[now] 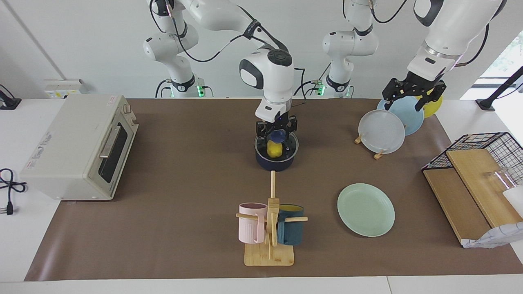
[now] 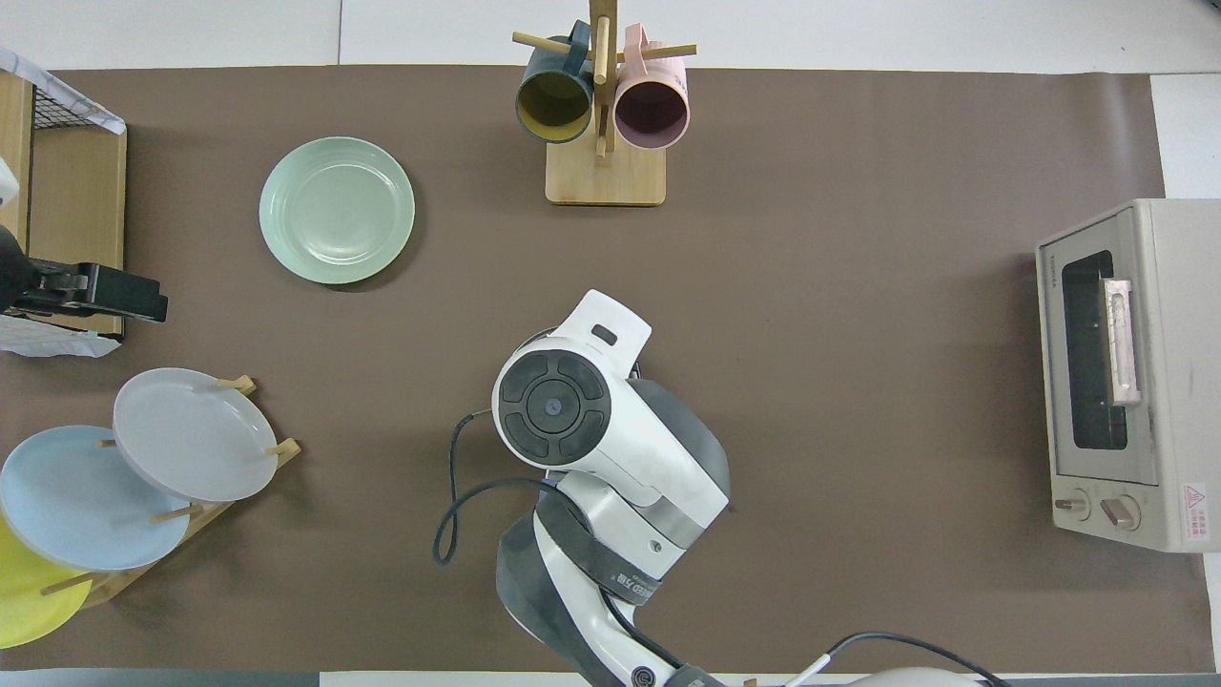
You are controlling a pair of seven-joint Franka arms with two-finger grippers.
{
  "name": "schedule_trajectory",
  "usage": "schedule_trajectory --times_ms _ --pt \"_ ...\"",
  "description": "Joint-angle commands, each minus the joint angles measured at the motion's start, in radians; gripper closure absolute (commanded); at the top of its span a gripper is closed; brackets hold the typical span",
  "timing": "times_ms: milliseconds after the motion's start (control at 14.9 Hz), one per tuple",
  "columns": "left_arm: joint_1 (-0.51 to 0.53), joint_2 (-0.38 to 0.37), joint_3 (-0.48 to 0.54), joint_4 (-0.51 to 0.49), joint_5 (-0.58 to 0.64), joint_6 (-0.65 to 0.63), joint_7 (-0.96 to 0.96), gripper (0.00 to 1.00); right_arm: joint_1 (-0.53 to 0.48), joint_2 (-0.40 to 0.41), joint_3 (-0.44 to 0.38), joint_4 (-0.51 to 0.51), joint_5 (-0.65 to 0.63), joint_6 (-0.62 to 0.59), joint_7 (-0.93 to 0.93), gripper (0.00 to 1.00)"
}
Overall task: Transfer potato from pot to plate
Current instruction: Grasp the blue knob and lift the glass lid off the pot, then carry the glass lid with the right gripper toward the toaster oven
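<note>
Just above the lidded pot (image 1: 276,160) at the middle of the brown-covered surface (image 1: 184,171), my right gripper (image 1: 276,138) hangs with its jaws on either side of the glass lid's blue knob; whether they are already clenched on it or only flank it I cannot tell. The yellow potato sits against the pot's black inside, its top partly hidden by the knob. From overhead my right arm's wrist covers the pot almost entirely.

My left gripper (image 1: 412,97) waits, jaws spread wide and holding nothing, near the rack of standing plates (image 1: 382,131) at the left arm's end of the surface, close to the robots.

My target, the mint-green plate (image 1: 366,209), lies flat and bare, farther from the robots than the pot and toward the left arm's end. A wooden mug tree (image 1: 270,228) with a pink mug (image 1: 251,223) and a teal mug (image 1: 291,230) stands farther out than the pot, roughly in line with it. A toaster oven (image 1: 79,147) sits at the right arm's end, and a wire basket with wooden boards (image 1: 478,171) at the left arm's end.
</note>
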Motion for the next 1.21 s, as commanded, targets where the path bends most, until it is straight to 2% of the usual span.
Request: schedule_trajectory --times_ms 0,268,402,536,670,1004,1138 --pt "-0.008 -0.024 0.006 -0.028 -0.012 0.018 -0.001 0.00 -0.004 -0.026 0.004 -0.037 -0.001 0.023 -0.007 0.35" --pt "-0.008 -0.025 0.006 -0.028 -0.012 0.018 -0.002 0.00 -0.004 -0.025 0.004 -0.024 0.001 0.013 -0.007 0.59" --pt "-0.011 -0.025 0.006 -0.028 -0.012 0.018 -0.002 0.00 -0.011 -0.022 0.004 0.015 0.001 -0.016 -0.010 0.60" --pt "-0.009 -0.025 0.006 -0.028 -0.012 0.020 -0.001 0.00 -0.035 -0.017 0.002 0.107 0.003 -0.123 -0.045 0.60" --pt "-0.008 -0.027 0.006 -0.031 -0.012 0.018 -0.001 0.00 -0.104 -0.013 0.002 0.163 0.007 -0.185 -0.144 0.60" --pt "-0.025 -0.027 0.002 -0.032 -0.012 0.026 -0.031 0.00 -0.323 -0.017 0.002 0.138 0.038 -0.242 -0.460 0.60" --pt "-0.040 -0.030 0.000 -0.035 -0.012 0.026 -0.059 0.00 -0.449 -0.028 0.002 0.083 0.038 -0.228 -0.647 0.60"
